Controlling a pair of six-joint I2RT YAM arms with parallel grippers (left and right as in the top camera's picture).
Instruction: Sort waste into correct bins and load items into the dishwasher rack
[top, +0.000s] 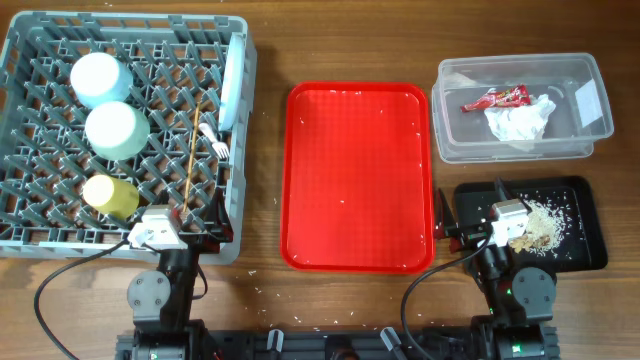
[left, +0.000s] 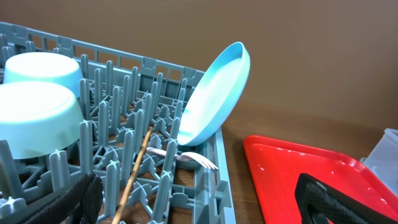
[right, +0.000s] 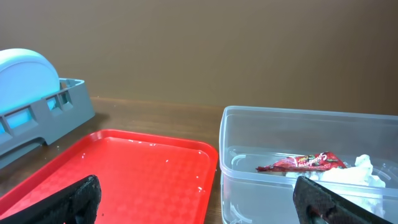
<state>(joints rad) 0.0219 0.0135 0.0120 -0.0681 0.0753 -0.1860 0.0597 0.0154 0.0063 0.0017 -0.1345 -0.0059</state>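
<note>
The grey dishwasher rack (top: 30, 60) holds a light blue bowl (top: 100, 78), a pale green bowl (top: 116, 130), a yellow cup (top: 110, 197), chopsticks (top: 190, 160), a white fork (top: 213, 140) and a plate (left: 214, 93) standing on edge. The clear tub (top: 575, 140) contains the red wrapper (top: 495, 98) and the white napkin (top: 520, 122). Beige food scraps (top: 540, 228) lie in the black tray (top: 585, 250). My left gripper (left: 205, 211) hangs open at the rack's near right corner, holding nothing. My right gripper (right: 202, 208) is open and empty, at the black tray's far left corner.
A large red tray (top: 360, 175) lies in the middle of the wooden table, with small crumbs on it. Loose crumbs dot the table near the front edge. Cables run from both arm bases at the bottom.
</note>
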